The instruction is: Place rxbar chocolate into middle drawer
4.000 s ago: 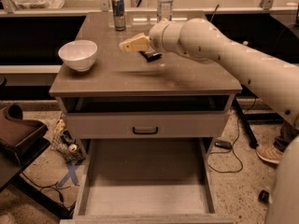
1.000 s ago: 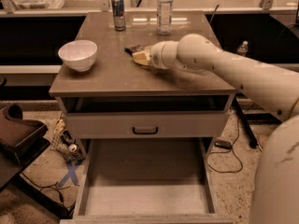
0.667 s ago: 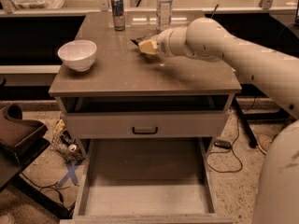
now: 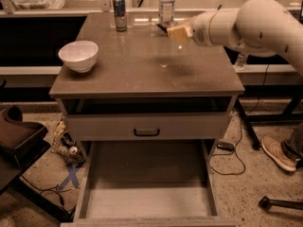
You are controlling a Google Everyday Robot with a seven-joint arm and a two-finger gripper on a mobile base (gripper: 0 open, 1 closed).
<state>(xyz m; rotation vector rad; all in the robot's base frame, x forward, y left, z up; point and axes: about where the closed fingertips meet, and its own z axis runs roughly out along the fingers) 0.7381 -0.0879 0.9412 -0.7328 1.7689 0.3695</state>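
My gripper (image 4: 174, 32) hangs above the back right of the cabinet top, just in front of a clear bottle. Its tan fingers (image 4: 176, 32) are closed on the rxbar chocolate (image 4: 163, 28). Only a dark edge of the bar shows, at the left of the fingers, and it is off the surface. The middle drawer (image 4: 147, 200) is pulled far out at the bottom of the view, with a pale bare floor and thin side walls. It lies well below and in front of the gripper.
A white bowl (image 4: 78, 56) sits at the front left of the cabinet top (image 4: 142, 70). A drink can (image 4: 119, 13) and a clear bottle (image 4: 166, 6) stand at the back. A drawer front with a dark handle (image 4: 147, 126) sits above the open drawer. A dark chair (image 4: 19, 141) is at the left; a person's shoe (image 4: 279, 152) at the right.
The gripper dropped to the tabletop and closed on the dark bar, then lifted with it and moved back toward the bottle. The drawers have not moved.
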